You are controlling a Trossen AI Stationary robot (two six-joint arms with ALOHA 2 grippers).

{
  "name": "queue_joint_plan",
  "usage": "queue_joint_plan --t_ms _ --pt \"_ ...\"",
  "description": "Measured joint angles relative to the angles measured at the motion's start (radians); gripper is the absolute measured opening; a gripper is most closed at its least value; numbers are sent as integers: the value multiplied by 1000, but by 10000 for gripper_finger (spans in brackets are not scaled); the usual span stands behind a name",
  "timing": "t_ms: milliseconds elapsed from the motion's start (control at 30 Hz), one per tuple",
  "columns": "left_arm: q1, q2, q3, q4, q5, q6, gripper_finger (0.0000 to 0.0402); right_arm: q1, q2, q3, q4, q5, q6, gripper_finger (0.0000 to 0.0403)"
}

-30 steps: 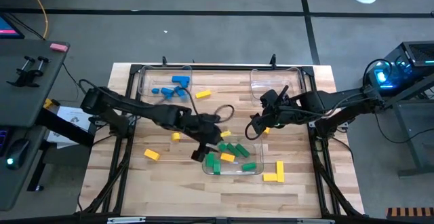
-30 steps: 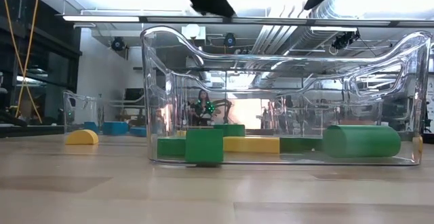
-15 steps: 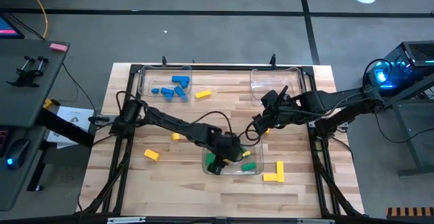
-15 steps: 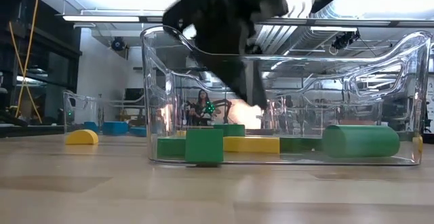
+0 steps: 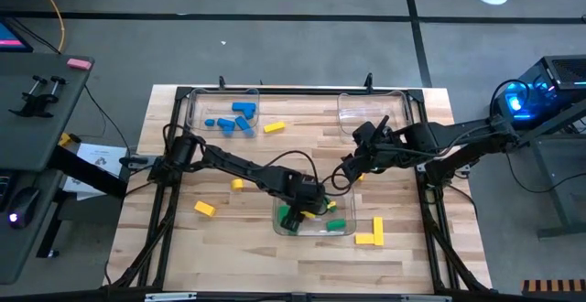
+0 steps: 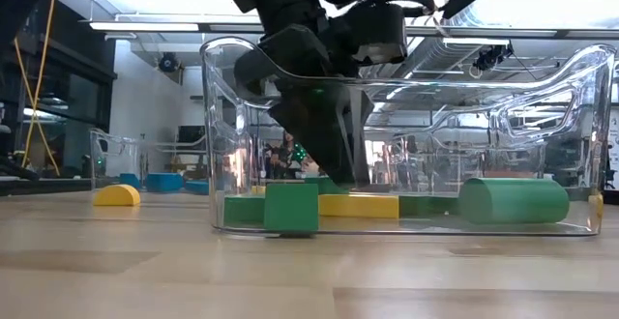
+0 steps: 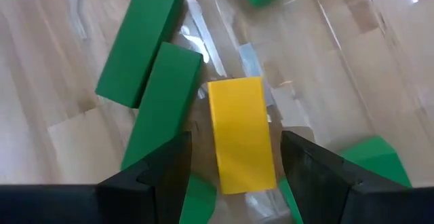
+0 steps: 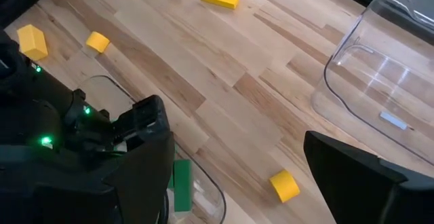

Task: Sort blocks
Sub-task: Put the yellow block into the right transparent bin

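Note:
My left gripper [image 5: 309,203] is down inside the near clear tray [image 5: 346,232]. It is open, and its fingers stand on either side of a yellow bar [image 7: 239,115] without touching it. The bar lies flat on the tray floor beside two green bars [image 7: 159,102]. The low view shows the left gripper [image 6: 329,135] behind the tray's front wall, with a green cube [image 6: 291,208] and a green cylinder [image 6: 513,201] low in the picture. My right gripper [image 5: 349,169] hovers open over the table, above a small yellow block [image 8: 285,185].
The far left tray [image 5: 197,119] holds several blue blocks [image 5: 240,117]. The far right tray [image 5: 371,110] shows only clear plastic. Yellow blocks lie loose on the wood [image 5: 274,127] [image 5: 237,184] [image 5: 204,209], and two lie right of the near tray [image 5: 371,233].
My left gripper has moved right from the near tray's left edge to above the tray. It has then come down into the tray, over the yellow bar.

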Motion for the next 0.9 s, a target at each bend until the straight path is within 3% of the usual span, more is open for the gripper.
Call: queue_joint_plan --t_ms 200,433,533,767,900 --pt "-3 40 5 -1 13 -19 211 0 0 0 -3 4 0 326" --pt "-10 46 2 21 -76 -20 207 0 0 0 -5 13 0 326" --pt "-8 48 1 17 -109 -13 182 0 0 0 -5 13 0 326" --pt "-7 39 1 0 -75 22 76 0 0 0 -11 34 0 326" --pt "-6 39 1 -2 -75 24 75 0 0 0 -13 48 0 326"
